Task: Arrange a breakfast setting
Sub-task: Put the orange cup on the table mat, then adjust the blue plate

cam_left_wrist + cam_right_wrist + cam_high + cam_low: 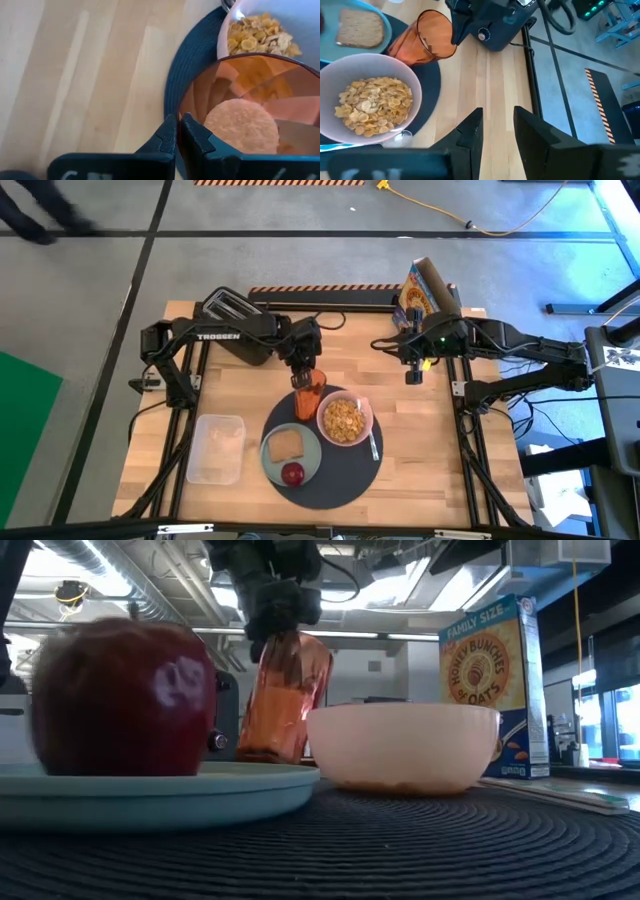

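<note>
A round dark grey mat [335,480] lies near the table's front middle. On it are a pale green plate [272,467] with a toast slice [285,445] and a red fruit [292,473], a pink bowl [345,420] of cereal, and a metal spoon [373,443] to the bowl's right. My left gripper [303,376] is shut on the orange cup [311,394] at the mat's far edge. My right gripper [413,372] is open and empty over bare wood to the mat's far right. My left gripper pinches the orange cup's rim [179,107] between its two fingers, one finger inside the cup and one outside. The fingers come from above, on the rim's far side. The cup is tilted [285,690]; I cannot tell whether its base touches the mat.
A black toaster [235,325] stands at the far left, behind the left gripper. A cereal box [420,290] stands at the far right. A clear plastic tub [217,448] lies left of the mat. Bare wood [425,450] shows right of the mat.
</note>
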